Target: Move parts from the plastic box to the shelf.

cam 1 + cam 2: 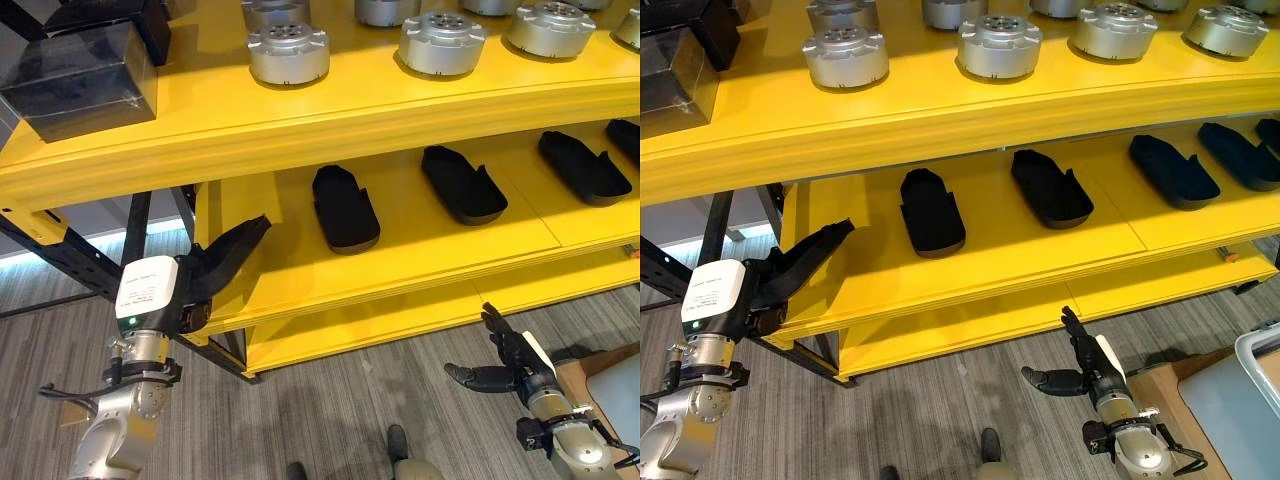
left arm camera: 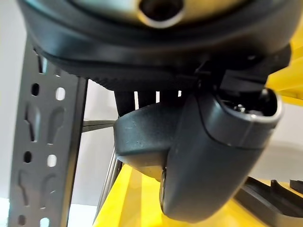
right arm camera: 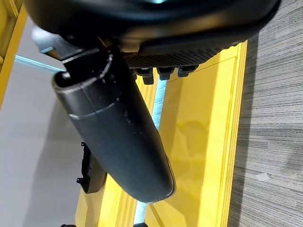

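**No legible text**

Nothing printed can be read here. A white label [image 1: 147,288] sits on the left arm's wrist, just below the yellow shelf [image 1: 300,120], and bears a few lines of small dark print that are too fine to make out. The silver round parts [image 1: 288,52] and black moulded parts [image 1: 345,208] on the shelf carry no visible markings.
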